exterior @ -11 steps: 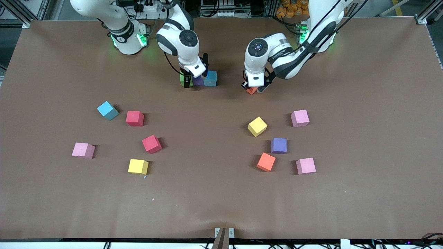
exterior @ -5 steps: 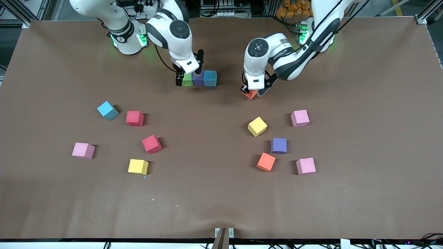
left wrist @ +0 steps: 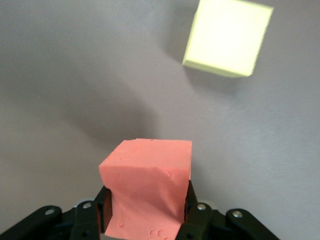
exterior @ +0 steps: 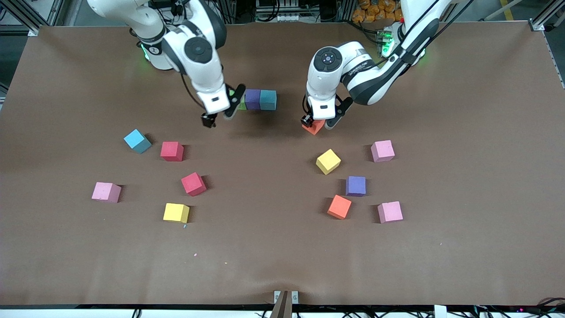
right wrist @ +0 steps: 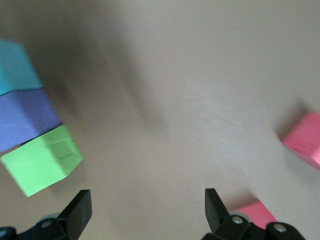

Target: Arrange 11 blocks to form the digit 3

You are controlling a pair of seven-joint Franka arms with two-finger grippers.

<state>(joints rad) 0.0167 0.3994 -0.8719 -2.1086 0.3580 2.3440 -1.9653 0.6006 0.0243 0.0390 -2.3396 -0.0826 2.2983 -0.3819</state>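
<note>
Blocks of matte foam begin the digit: a green cube, purple cube and light blue cube touch in one row on the brown tabletop, far from the front camera. Right gripper, jaws spread and empty, hangs beside the green end. Left gripper, over the tabletop toward the left arm's end of that row, pinches an orange foam cube

A brown table carries scattered foam blocks and a three-block row.

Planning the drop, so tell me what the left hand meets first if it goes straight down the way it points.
Probably bare brown table. The left hand, shut on the orange foam cube, hangs over open surface; the yellow foam cube lies off that line, though depth is unclear.
</note>
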